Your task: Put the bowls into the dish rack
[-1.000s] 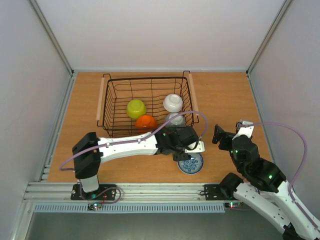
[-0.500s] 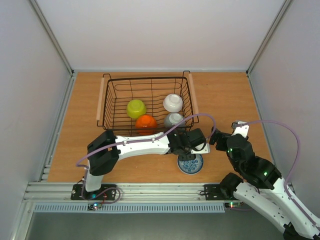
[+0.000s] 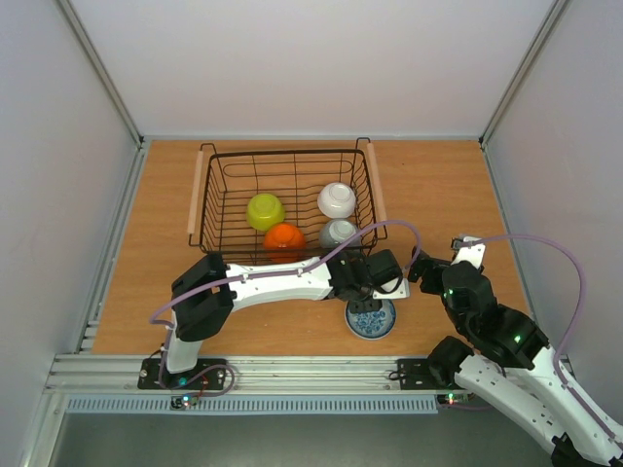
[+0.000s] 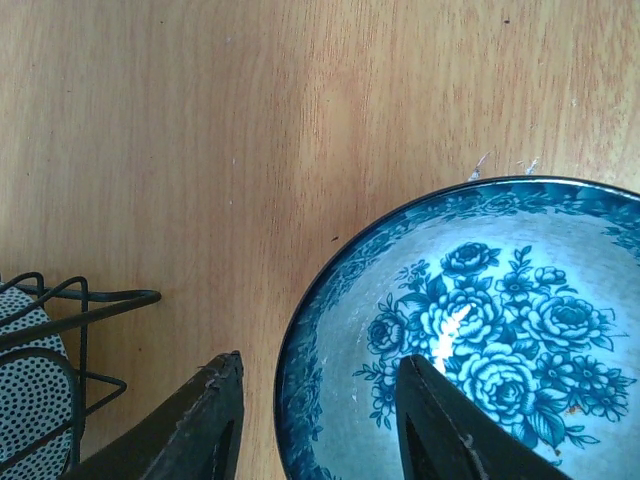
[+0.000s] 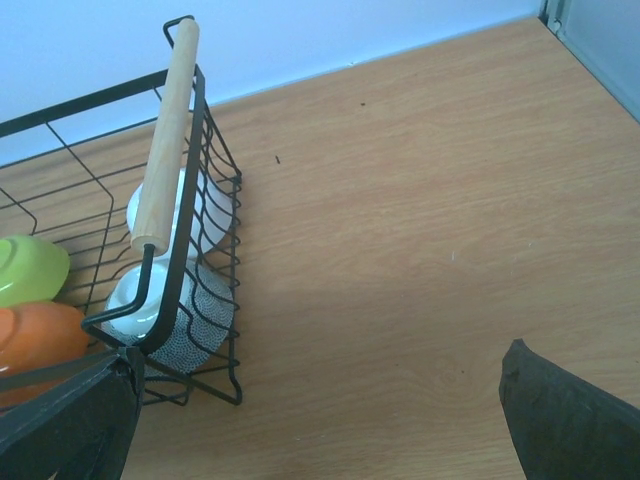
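The white bowl with blue pattern (image 3: 371, 319) sits upright on the table, just in front of the dish rack (image 3: 282, 202). My left gripper (image 3: 367, 298) hovers over it, open; in the left wrist view (image 4: 318, 405) one finger is outside the bowl's (image 4: 500, 320) left rim and one over its inside. In the rack lie the yellow-green (image 3: 265, 210), orange (image 3: 284, 236), white (image 3: 336, 199) and grey speckled (image 3: 339, 233) bowls. My right gripper (image 3: 422, 266) is open and empty, right of the rack; its wrist view (image 5: 320, 425) shows bare table between the fingers. A second white bowl is not clearly seen.
The rack's right wooden handle (image 5: 166, 130) and near right corner (image 5: 235, 395) stand close to both grippers. The grey speckled bowl (image 5: 200, 322) leans against the rack's right wall. Side walls enclose the table (image 3: 438, 185).
My left arm has reached further right and brought its gripper down over the patterned bowl. My right gripper has shifted left toward the rack's corner. Little has moved in the last half second.
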{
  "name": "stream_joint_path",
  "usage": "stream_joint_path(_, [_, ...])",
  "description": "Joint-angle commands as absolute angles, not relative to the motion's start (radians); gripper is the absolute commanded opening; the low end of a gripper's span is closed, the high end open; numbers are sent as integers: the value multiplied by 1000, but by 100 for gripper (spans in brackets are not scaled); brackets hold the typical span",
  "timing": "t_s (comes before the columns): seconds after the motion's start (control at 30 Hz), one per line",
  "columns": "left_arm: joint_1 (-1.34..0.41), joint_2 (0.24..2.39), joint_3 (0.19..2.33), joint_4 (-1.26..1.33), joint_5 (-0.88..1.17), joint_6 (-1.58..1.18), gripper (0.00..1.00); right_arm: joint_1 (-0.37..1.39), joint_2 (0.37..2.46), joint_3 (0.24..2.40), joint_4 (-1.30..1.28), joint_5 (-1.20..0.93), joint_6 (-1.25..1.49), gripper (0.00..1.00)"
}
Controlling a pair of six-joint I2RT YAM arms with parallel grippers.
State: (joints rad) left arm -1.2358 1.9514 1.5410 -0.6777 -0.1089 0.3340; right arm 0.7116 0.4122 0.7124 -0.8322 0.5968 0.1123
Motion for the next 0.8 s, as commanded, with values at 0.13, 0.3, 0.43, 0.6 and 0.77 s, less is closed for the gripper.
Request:
stream_joint_path(0.13, [-1241,1985,1565,-687,-87,340,43,709,408,710,-834,599,128,99])
stream_joint_path(0.3, [-1240,1998,1565,-698,-68,333,43,708,410,710,-833,600,128,99])
stream_joint_path(0.43, [-1241,1997,1565,-701,-68,333,40,708,411,707,-833,599,127,99])
stream_joint_path(0.6, [-1241,1987,1567,-701,-70,331,29,708,411,708,-833,600,129,99])
stream_joint_path(0.77, [-1241,1981,1568,-703,-76,330,10,708,409,709,-835,600,126,99])
